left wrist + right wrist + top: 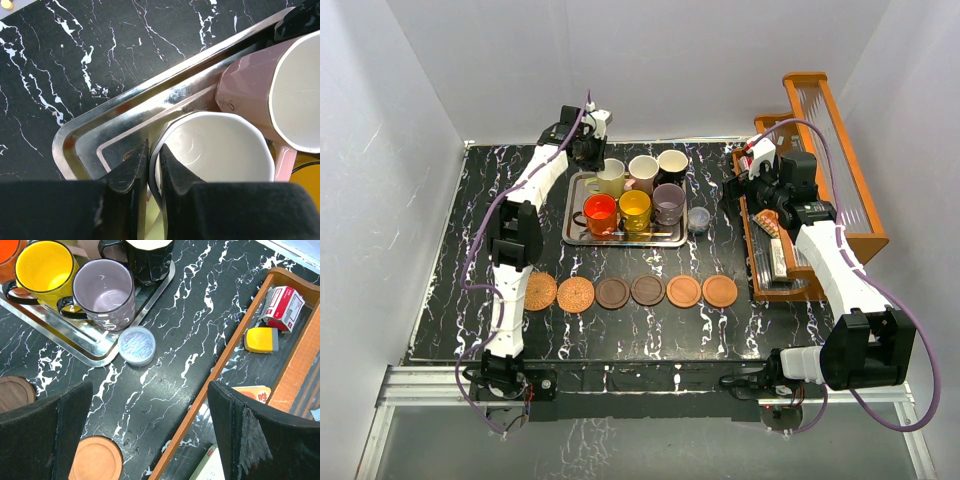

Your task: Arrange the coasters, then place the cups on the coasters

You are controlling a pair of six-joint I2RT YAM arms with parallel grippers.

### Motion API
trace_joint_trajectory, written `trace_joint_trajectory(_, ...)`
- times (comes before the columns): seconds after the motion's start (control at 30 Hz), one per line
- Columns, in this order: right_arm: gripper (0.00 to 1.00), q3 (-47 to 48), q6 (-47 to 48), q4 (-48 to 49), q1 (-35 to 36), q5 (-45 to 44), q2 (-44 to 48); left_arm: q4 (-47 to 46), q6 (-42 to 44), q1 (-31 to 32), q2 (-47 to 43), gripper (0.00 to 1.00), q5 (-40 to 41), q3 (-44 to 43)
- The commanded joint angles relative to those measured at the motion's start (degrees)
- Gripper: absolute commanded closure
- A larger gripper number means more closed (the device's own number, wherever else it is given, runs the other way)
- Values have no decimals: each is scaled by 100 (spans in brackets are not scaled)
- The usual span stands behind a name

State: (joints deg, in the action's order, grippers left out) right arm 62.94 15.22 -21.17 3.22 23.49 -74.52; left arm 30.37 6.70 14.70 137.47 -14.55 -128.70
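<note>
Top view gives us the black marbled worktop (450,250), with a wooden rack (865,215) along its right side and a steel tray (572,215) at the far middle. All six cups (668,203) stand packed together on the tray, none on a coaster. Six coasters (647,290) lie in a row nearer the arms. A small jar (698,219) sits just beside the tray's right side.

The left claw (152,146) is clenched on the far left edge of the cream cup (215,150), which stands hard against the pink cup (250,85). It pinches the rim, not the handle. The right claw (150,385) hangs spread wide over bare worktop between jar and rack, grasping nothing.
</note>
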Motion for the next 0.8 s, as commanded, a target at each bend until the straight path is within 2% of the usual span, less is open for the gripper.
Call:
trace_joint_trajectory(0.0,2,14,103,258,-23,-60,214,-304,203,-21,-675,100,293,-127)
trace_joint_trajectory(0.57,2,8,112,262,-17,-92,201,-425,596,-63,-1724,100,589,4)
trace_joint_trajectory(0.77,2,21,112,246,-16,-52,184,-111,882,-113,-2523,100,719,550)
